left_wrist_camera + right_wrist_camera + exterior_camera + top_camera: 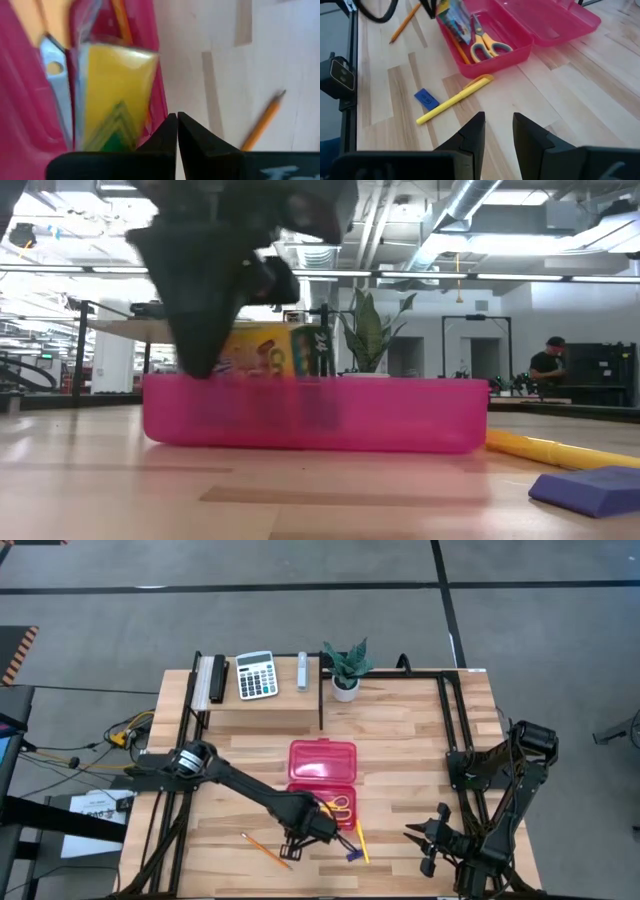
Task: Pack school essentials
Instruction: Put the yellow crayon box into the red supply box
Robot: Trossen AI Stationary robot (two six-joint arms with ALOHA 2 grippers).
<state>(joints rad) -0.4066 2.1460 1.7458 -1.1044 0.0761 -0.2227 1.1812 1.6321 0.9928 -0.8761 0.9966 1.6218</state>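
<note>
The open pink pencil case [322,762] lies mid-table. In it are the yellow-handled scissors [487,46], an orange pencil [458,48] and the yellow-green crayon box [452,20], which stands tilted on end against the case's near-left wall [265,352]. My left gripper [177,120] is shut and hovers at that corner [305,830], right beside the box [115,100]. A second orange pencil [265,850], the yellow pen-like stick [455,100] and the blue eraser [425,98] lie flat on the table. My right gripper [498,122] is part open, raised above the table near the near-right edge [422,840]. My left gripper's shut fingers [167,132] point down next to the crayon box's side, at the case's rim. I cannot tell whether they touch the box or the case wall.
A white calculator [256,674], a small potted plant [346,668] and a raised wooden block [262,710] stand at the far edge. Black frame rails [455,720] run along both sides. Bare wood lies between the case and my right gripper.
</note>
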